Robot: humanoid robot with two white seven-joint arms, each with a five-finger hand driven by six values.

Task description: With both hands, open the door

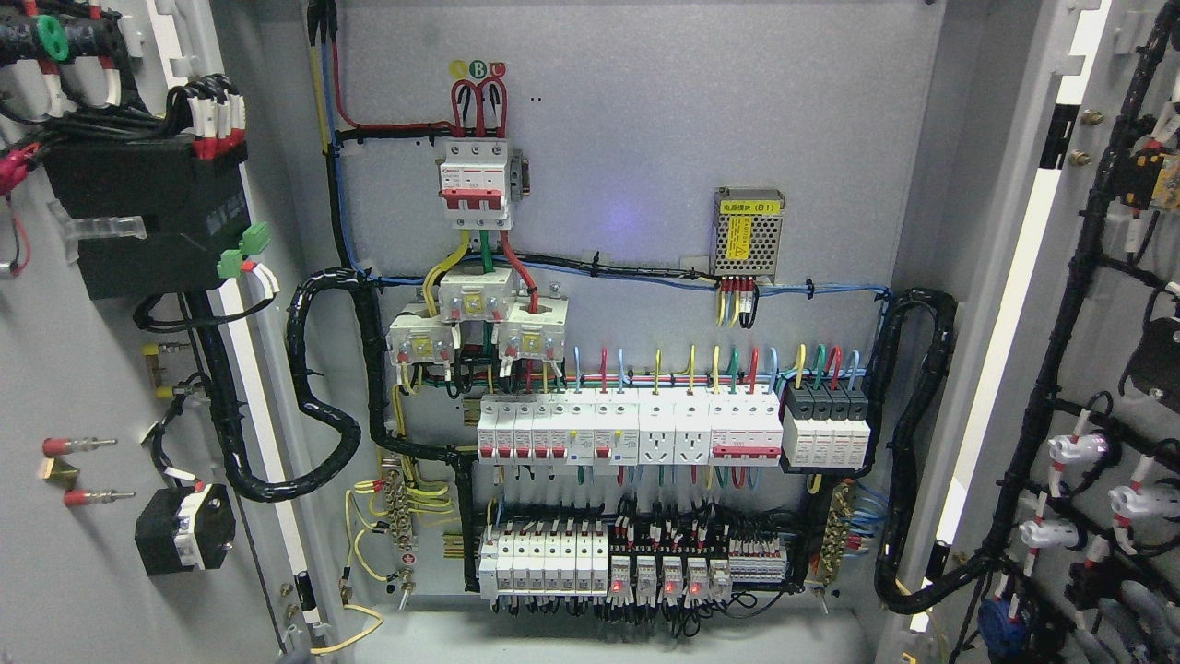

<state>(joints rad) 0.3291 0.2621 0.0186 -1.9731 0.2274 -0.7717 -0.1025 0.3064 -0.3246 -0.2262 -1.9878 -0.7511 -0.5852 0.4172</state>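
- Left door (pixel 83 369): swung open at the left edge, inner face outward, carrying a black module (pixel 147 217) and wiring.
- Right door (pixel 1106 369): swung open at the right edge, inner face lined with black cable looms (pixel 1060 350).
- Cabinet interior (pixel 645 138): exposed between the doors; breaker rows (pixel 627 433) mid-panel, yellow-labelled power supply (pixel 749 232) upper right.
- Hands, fingers: out of view; opening and position relative to doors impossible to tell.

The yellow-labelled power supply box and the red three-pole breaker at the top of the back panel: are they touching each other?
Apart. The head view shows the power supply box well to the right of the red three-pole breaker, with bare grey back panel between them.
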